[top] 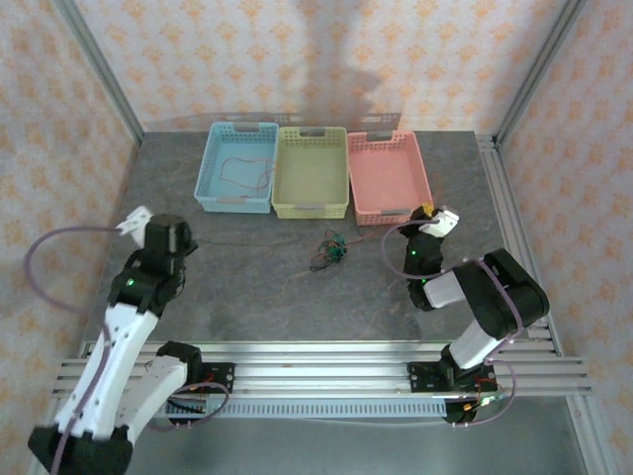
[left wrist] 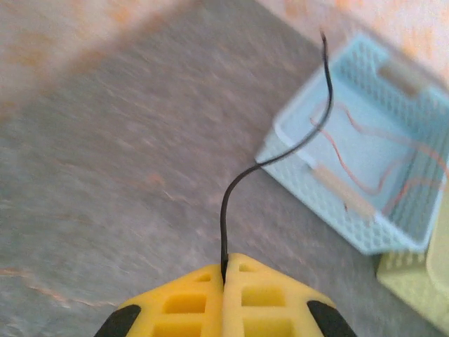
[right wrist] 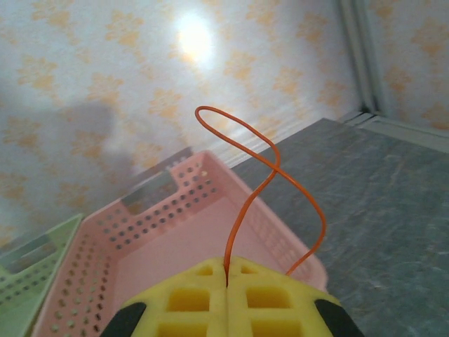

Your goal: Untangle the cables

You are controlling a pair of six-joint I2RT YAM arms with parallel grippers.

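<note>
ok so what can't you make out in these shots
- top view: the small dark knot of thin cables on the grey table is too small to count strands or crossings
- left wrist view: motion blur; the thin black cable's lower end vanishes inside the shut left gripper
- right wrist view: the thin orange wire's second end drops behind the shut right gripper

From the left wrist the table (left wrist: 105, 175) is smeared with blur, the blue basket (left wrist: 330, 210) runs off the right edge, and the black cable (left wrist: 224, 225) fades out at its far tip. The left gripper (left wrist: 224, 270) is cut by the bottom edge. From the right wrist the orange cable (right wrist: 238, 225) has its right end out of sight behind the right gripper (right wrist: 226, 270). From above, the tangle (top: 328, 249) is too small to tell how its strands cross
</note>
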